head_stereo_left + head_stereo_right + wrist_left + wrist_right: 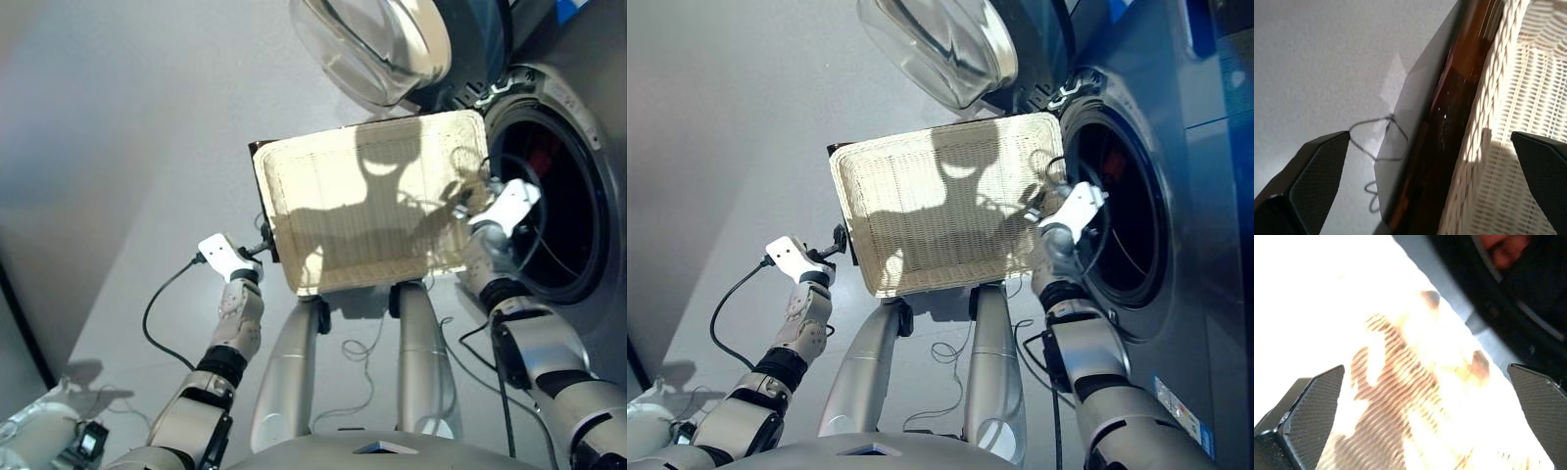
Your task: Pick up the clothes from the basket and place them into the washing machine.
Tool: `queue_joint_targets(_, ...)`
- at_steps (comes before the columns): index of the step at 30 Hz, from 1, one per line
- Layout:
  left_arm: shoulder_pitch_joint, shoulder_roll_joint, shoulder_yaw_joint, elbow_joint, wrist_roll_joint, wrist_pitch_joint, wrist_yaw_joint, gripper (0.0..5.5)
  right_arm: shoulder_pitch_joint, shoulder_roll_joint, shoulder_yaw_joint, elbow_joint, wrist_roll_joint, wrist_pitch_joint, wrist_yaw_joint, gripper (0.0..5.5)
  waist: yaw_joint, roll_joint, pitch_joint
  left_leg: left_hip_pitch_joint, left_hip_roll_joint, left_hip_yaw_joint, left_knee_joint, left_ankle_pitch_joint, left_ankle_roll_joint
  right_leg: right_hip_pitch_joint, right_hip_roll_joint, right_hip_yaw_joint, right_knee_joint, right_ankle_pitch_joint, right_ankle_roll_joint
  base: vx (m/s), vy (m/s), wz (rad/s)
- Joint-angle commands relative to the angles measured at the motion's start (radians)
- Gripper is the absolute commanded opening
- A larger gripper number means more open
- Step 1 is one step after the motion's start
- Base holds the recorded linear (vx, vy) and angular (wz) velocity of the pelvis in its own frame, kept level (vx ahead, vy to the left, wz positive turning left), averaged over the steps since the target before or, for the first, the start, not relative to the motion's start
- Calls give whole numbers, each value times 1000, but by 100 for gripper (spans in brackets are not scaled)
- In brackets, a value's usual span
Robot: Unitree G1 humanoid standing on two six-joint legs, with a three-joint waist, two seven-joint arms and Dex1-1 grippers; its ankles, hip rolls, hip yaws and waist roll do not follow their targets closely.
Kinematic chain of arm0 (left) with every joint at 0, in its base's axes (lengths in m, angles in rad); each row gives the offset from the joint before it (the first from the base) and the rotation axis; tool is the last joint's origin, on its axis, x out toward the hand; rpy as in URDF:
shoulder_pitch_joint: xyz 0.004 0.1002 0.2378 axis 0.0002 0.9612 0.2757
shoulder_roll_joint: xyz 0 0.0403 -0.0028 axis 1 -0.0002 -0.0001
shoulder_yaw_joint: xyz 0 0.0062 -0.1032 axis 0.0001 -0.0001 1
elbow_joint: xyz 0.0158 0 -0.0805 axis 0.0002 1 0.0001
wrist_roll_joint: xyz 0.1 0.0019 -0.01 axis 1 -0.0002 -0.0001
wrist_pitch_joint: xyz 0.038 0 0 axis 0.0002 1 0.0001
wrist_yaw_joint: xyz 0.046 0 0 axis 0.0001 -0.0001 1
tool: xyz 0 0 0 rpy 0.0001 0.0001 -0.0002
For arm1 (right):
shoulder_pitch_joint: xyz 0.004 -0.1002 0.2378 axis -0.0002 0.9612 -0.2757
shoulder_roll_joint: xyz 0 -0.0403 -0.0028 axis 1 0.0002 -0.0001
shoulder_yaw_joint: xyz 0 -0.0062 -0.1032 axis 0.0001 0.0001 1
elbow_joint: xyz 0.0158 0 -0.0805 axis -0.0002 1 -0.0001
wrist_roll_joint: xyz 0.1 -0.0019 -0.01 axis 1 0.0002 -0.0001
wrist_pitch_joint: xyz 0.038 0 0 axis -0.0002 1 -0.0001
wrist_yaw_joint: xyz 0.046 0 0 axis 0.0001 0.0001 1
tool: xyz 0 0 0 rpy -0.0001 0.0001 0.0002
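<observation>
Washing machine cut off at right edge; drum dark, only red-orange patch of clothes visible inside, other garments hard to make out. Glass door swung open, top cropped. Grey floor all around, thin cable lying on it. Basket sits beside machine opening, no clothes visible in it. Left gripper spread wide at basket's left rim. Right gripper spread wide over basket's right edge.

no readable text, small label on washing machine front illegible
</observation>
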Motion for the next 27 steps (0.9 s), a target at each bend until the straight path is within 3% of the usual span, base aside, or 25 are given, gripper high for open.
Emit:
queue_joint_targets(1, 6, 30, 45, 0, -8, -27, -13, 550, -8, -8, 17, -16, 5, -20, 17, 550, 26, -16, -12, 37, 7, -16, 52, -123, -24, 85, 26, -17, -105, 0, 34, 0, 0, 0)
queue_joint_targets(2, 6, 30, 45, 0, -8, -27, -13, 550, -8, -8, 17, -16, 5, -20, 17, 550, 26, -16, -12, 37, 7, -16, 52, -123, -24, 85, 26, -17, -105, 0, 34, -56, -34, -35)
queue_joint_targets(3, 22, 8, 49, 90, 24, -5, -37, 550, 89, 47, 44, -21, -31, -3, 56, 550, 21, -49, -23, 121, 4, -12, 3, -78, -25, 186, 19, -37, -171, 42, 34, -56, -35, 9)
queue_joint_targets(10, 60, 5, 40, 218, 144, 28, -53, 550, 232, 90, 51, -4, -58, 18, 93, 550, 16, -77, -39, 293, 9, -15, -59, -73, -31, 367, 22, -55, -234, 42, 42, 60, -4, -15)
queue_joint_targets(14, 112, 8, 45, 310, 248, 55, -78, 550, 340, 98, 82, 13, -155, 45, 128, 550, 15, -95, -74, 428, 12, -15, -116, -66, -35, 513, 32, -63, -300, 40, 51, 69, 10, 12)
queue_joint_targets(23, 210, 3, 80, 410, 381, 91, -113, 550, 505, 103, 130, 61, -351, 90, 184, 550, 21, -104, -164, 638, 12, -6, -224, -55, -38, 713, 55, -82, -387, 30, 60, 68, 10, -29)
queue_joint_targets(27, 233, -1, 89, 443, 414, 105, -122, 550, 543, 107, 116, 73, -362, 97, 195, 550, 19, -105, -196, 693, 18, 2, -257, -50, -41, 765, 59, -82, -415, 30, 63, 56, 12, 1)
